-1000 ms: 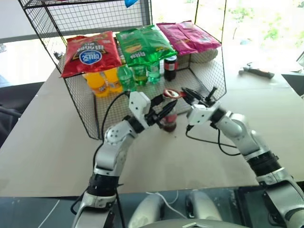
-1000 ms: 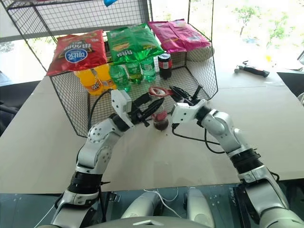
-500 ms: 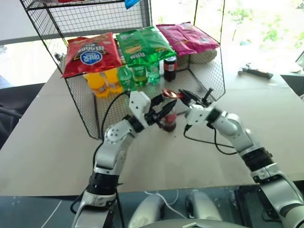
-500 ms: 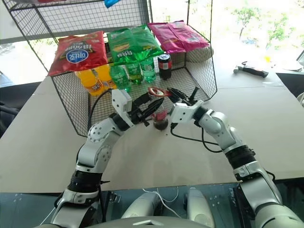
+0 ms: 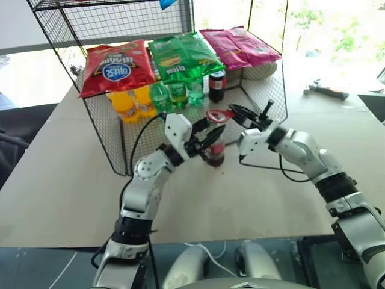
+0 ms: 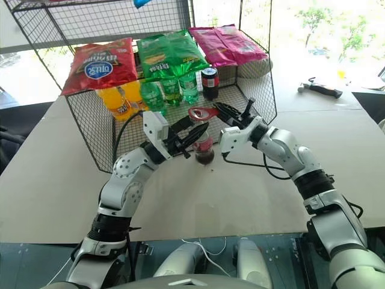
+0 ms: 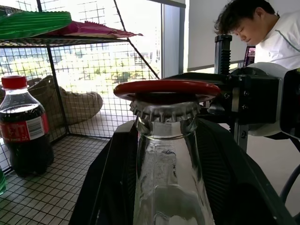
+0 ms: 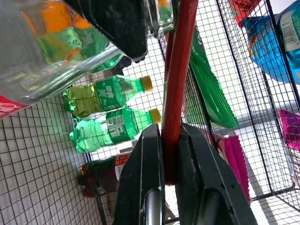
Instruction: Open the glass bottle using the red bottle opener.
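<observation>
The glass bottle (image 5: 215, 152) stands upright on the table in front of the wire rack, with dark drink in its lower part. My left gripper (image 5: 209, 137) is shut on the glass bottle, with one black finger (image 7: 105, 187) on each side of its neck (image 7: 171, 164). The red bottle opener (image 5: 216, 115) lies with its loop head (image 7: 166, 88) over the crimped cap (image 7: 165, 111). My right gripper (image 5: 236, 113) comes in from the right and is shut on the opener's handle (image 8: 179, 89); its fingers (image 8: 150, 164) clamp the flat red bar.
The wire rack (image 5: 264, 90) behind holds crisp bags, green bottles (image 5: 177, 93), orange bottles (image 5: 129, 103) and a dark bottle with a red cap (image 5: 216, 85). A tool (image 5: 325, 91) lies far right on the table. A person (image 7: 262, 33) sits beyond.
My right wrist has rolled and its forearm has lifted a little, with the opener staying over the cap. The left gripper and the bottle have kept still.
</observation>
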{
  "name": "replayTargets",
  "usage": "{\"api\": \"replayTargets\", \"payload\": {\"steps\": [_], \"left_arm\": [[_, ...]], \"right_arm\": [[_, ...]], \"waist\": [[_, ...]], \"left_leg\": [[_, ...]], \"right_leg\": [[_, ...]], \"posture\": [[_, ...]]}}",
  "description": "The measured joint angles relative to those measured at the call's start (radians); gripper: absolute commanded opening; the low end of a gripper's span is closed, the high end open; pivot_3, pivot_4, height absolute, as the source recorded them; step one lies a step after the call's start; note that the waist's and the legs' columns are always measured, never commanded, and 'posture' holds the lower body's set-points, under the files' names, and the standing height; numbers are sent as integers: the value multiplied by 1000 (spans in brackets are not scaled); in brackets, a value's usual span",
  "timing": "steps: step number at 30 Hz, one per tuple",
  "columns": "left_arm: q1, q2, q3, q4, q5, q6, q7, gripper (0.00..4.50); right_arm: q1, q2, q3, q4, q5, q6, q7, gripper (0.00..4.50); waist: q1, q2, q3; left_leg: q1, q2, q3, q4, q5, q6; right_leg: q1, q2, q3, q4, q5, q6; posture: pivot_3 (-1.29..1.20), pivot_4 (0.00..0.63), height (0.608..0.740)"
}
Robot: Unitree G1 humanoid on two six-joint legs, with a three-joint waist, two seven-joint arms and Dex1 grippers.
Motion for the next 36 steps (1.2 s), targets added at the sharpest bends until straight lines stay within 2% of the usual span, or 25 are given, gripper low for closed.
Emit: {"api": "replayTargets", "payload": {"steps": [8, 21, 34, 36], "left_arm": [[-16, -8, -25, 7, 14, 1, 0, 1713], [-17, -11, -32, -5, 14, 0, -3, 1713], [-12, -9, -21, -6, -4, -1, -3, 1713], [-12, -9, -21, -5, -4, -1, -3, 2373]], "right_arm": [[-57, -17, 0, -6, -67, -25, -54, 0], [-58, -33, -4, -6, -110, -25, -140, 0], [-33, 13, -61, -5, 44, 48, -138, 0], [-19, 22, -64, -4, 67, 66, -127, 0]], "waist": [[-1, 0, 1], [1, 0, 1], [0, 0, 1], [1, 0, 1]], "left_leg": [[0, 0, 0, -1, 0, 0], [-1, 0, -1, -10, 0, 0], [-1, 0, -1, -13, 0, 0], [-1, 0, -1, -14, 0, 0]], "right_leg": [[0, 0, 1, -1, 0, 0], [-1, 0, 1, -9, 0, -1], [-2, 0, 1, -11, 0, -1], [-2, 0, 1, -11, 0, -1]], "posture": [[0, 150, 735], [0, 150, 735], [0, 150, 735], [0, 150, 735]]}}
